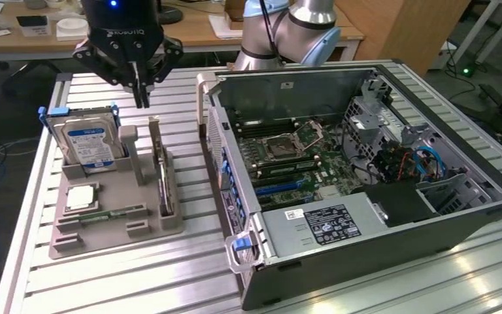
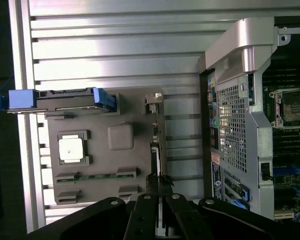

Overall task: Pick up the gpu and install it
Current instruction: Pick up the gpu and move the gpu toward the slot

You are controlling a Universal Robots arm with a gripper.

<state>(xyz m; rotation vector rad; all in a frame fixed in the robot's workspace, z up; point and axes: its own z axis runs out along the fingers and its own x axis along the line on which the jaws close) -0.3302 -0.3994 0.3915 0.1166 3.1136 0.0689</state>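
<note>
The gripper (image 1: 141,101), fingers together and pointing down, hangs above the gpu (image 1: 159,171), clear of it. The gpu stands on edge in a grey holder (image 1: 102,239) beside the open computer case (image 1: 460,219) on the slatted surface (image 1: 129,278).

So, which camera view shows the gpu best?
The exterior view. There the gpu stands on edge in the grey holder, beside the hard drive, and its long side shows. The wrist view looks down on its top edge, so it shows as a thin dark strip.
</note>
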